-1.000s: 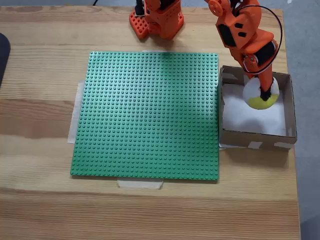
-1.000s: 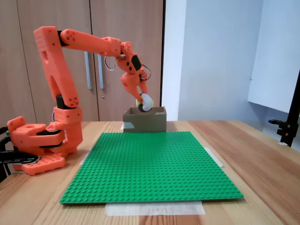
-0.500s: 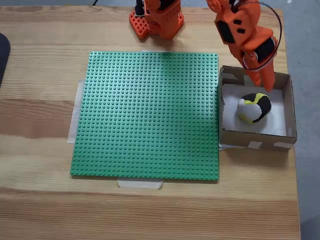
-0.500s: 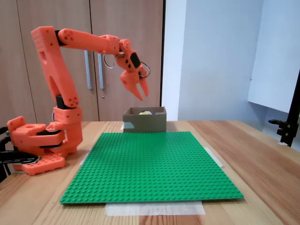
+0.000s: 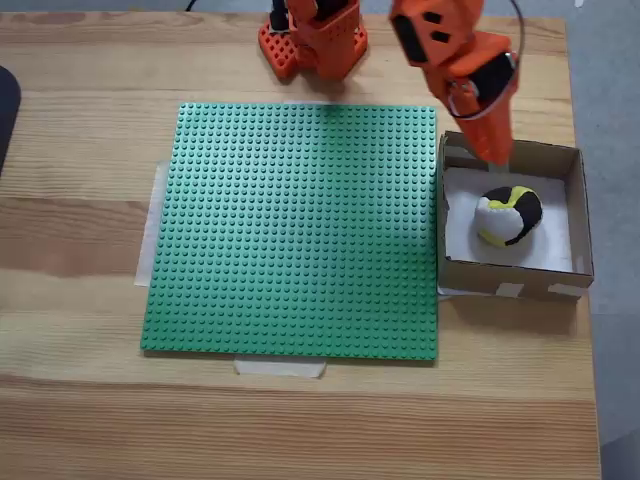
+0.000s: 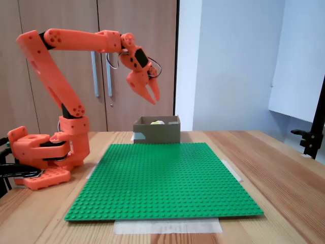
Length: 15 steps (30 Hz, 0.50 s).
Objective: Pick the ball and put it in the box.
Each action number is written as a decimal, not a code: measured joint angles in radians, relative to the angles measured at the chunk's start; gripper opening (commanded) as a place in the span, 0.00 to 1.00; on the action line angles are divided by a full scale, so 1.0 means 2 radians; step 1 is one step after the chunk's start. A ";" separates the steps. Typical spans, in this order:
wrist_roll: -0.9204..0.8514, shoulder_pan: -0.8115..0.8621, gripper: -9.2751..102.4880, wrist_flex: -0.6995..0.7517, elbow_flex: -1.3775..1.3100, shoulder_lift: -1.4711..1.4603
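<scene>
Gripper (image 6: 152, 96) empty, jaws slightly apart, above box (image 5: 578, 215); ball (image 5: 508, 216) inside

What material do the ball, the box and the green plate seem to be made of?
The ball looks like soft fabric or foam: lumpy, matte white, black and yellow patches. The box looks like brown cardboard with pale tape on its corners. The green plate seems hard moulded plastic, covered in regular studs.
</scene>
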 measured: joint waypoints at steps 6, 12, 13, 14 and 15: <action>-0.006 0.046 0.10 -0.006 0.047 0.058; -0.012 0.104 0.08 -0.026 0.099 0.120; -0.012 0.114 0.08 -0.029 0.108 0.131; -0.012 0.123 0.08 -0.031 0.118 0.142; -0.013 0.133 0.08 -0.034 0.128 0.152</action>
